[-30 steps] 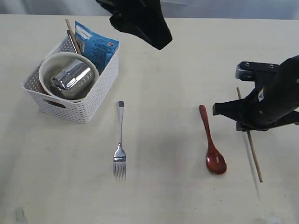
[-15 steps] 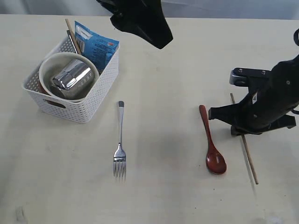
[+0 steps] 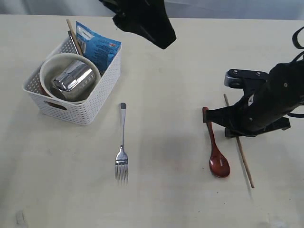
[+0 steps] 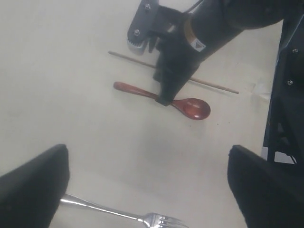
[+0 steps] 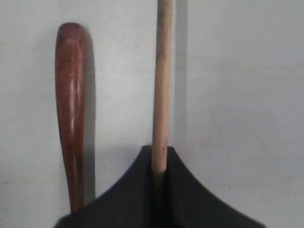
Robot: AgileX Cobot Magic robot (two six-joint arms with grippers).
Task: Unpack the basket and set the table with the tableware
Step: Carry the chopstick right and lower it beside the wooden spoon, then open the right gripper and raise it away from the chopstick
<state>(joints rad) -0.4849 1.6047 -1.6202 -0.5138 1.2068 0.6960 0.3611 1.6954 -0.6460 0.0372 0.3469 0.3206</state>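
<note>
Right arm bends low near the surface's (image 3: pixel 166 190) right edge, its gripper (image 5: pixel 159 161) pinched tight on a wooden chopstick (image 3: pixel 244 161) beside the dark red spoon (image 3: pixel 216 152). Left gripper (image 3: pixel 160 40) hangs raised, spread wide, empty. The white basket (image 3: pixel 90 111) sits by the far-left corner.

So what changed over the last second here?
The right gripper, shut on the chopstick, moved it leftward in the exterior view, closer beside the spoon. Nothing was grasped or released. The basket with its contents, the fork, the spoon and the open left gripper stayed put.

Left to right on the table (image 3: pixel 166 95): basket (image 3: pixel 81 112), fork (image 3: pixel 122 142), spoon (image 3: pixel 219 166), chopstick (image 3: pixel 243 156)
</note>
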